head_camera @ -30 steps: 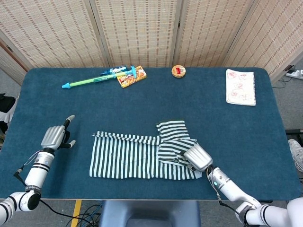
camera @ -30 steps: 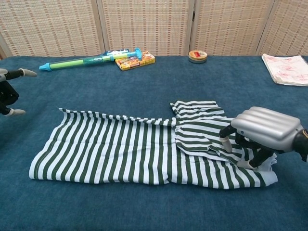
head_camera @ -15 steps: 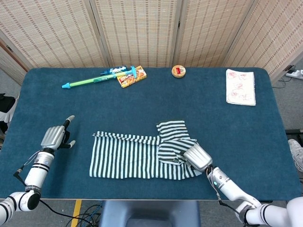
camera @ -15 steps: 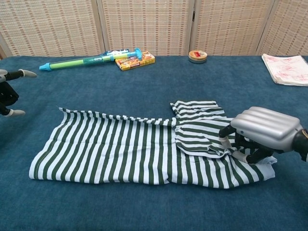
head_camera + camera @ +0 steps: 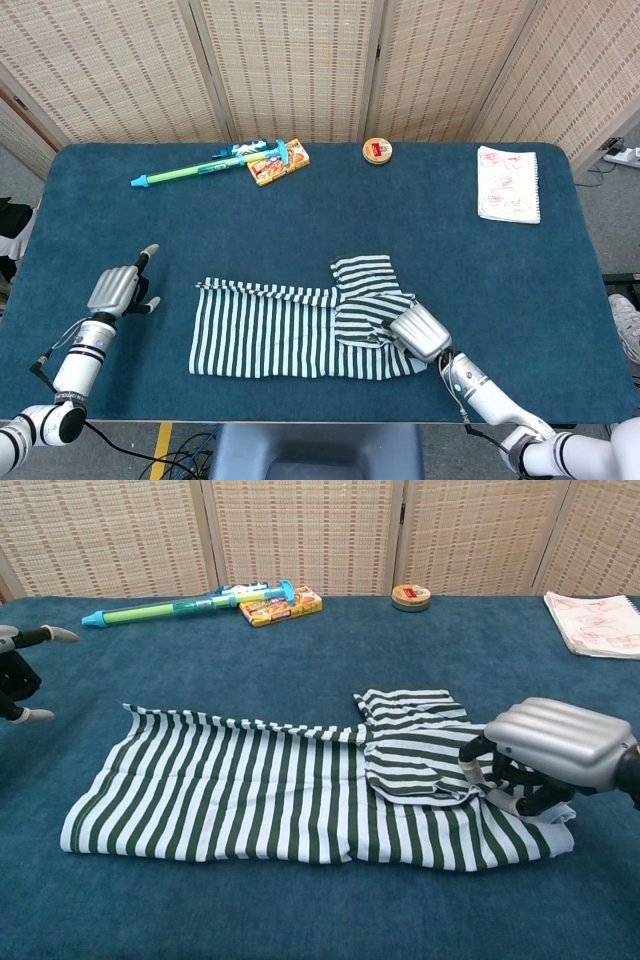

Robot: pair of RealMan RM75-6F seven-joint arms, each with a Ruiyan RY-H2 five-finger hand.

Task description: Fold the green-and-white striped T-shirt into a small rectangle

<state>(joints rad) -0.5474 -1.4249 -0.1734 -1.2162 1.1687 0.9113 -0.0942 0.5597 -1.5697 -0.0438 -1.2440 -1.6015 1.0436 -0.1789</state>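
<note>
The green-and-white striped T-shirt [image 5: 300, 328] is lying flat near the front edge of the blue table [image 5: 480, 270], stretched out sideways, with one sleeve already flopped over onto the body on the right side. The right hand [image 5: 550, 755] is down on that right end of the shirt, fingers [image 5: 508, 798] curled under and bunching the fabric at the corner, so it looks like it's got hold of the cloth there. The left hand [image 5: 120, 288] is well off to the left of the shirt, on the bare tabletop with fingers spread loose and nothing in it.

Along the back edge there's a green and blue toy water squirter [image 5: 205, 166] touching a small orange snack box [image 5: 278, 166], a little round tin [image 5: 377, 151], and a spiral notebook [image 5: 508, 184] over at the right.
</note>
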